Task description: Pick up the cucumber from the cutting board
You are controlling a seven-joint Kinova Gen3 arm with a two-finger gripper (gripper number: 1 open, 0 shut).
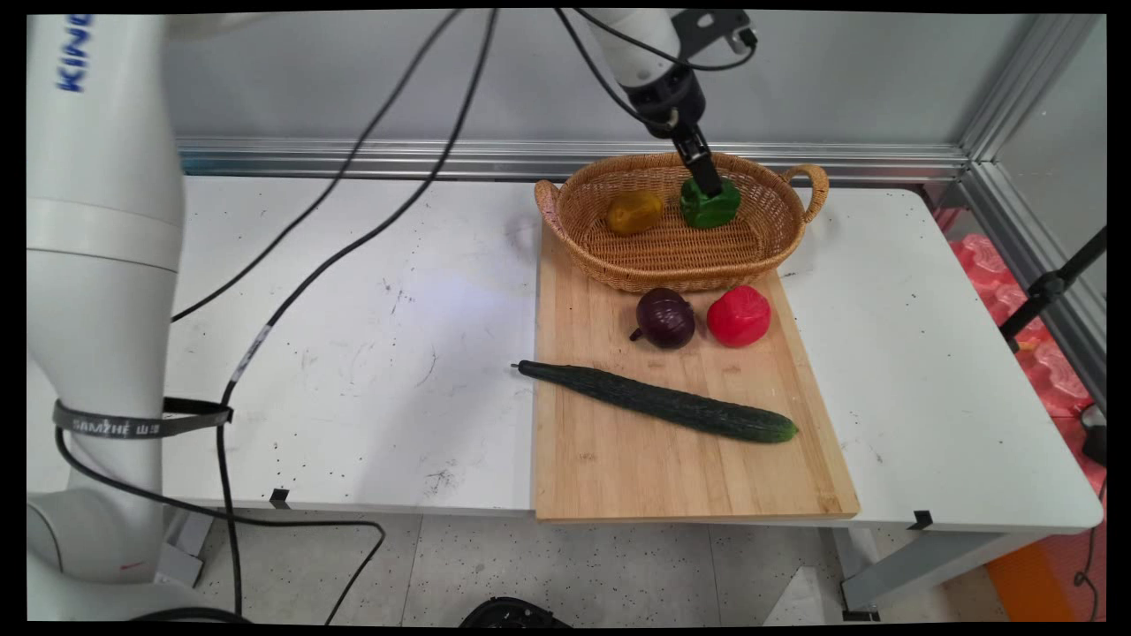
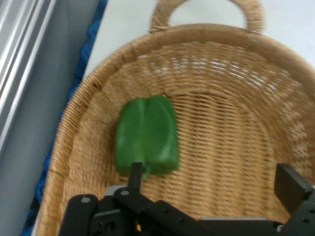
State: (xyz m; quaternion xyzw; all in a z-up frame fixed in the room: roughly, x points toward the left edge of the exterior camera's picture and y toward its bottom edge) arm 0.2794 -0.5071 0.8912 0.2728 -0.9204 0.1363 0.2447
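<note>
A green bell pepper [image 1: 711,208] [image 2: 146,135] lies on the floor of a woven wicker basket [image 1: 671,274] [image 2: 221,32]. My gripper [image 1: 709,187] [image 2: 214,182] hangs just above it, reaching down into the basket from the upper left. In the hand view the two fingers stand wide apart and open. The left fingertip [image 2: 135,172] is at the pepper's near edge, and nothing sits between the fingers. A yellow pepper [image 1: 633,212] rests in the basket to the green one's left.
The basket stands at the far end of a wooden cutting board [image 1: 671,468] on the white table [image 1: 353,336]. On the board lie a purple onion [image 1: 665,318], a red pepper [image 1: 739,315] and a long cucumber [image 1: 658,402]. Black cables hang over the table's left half.
</note>
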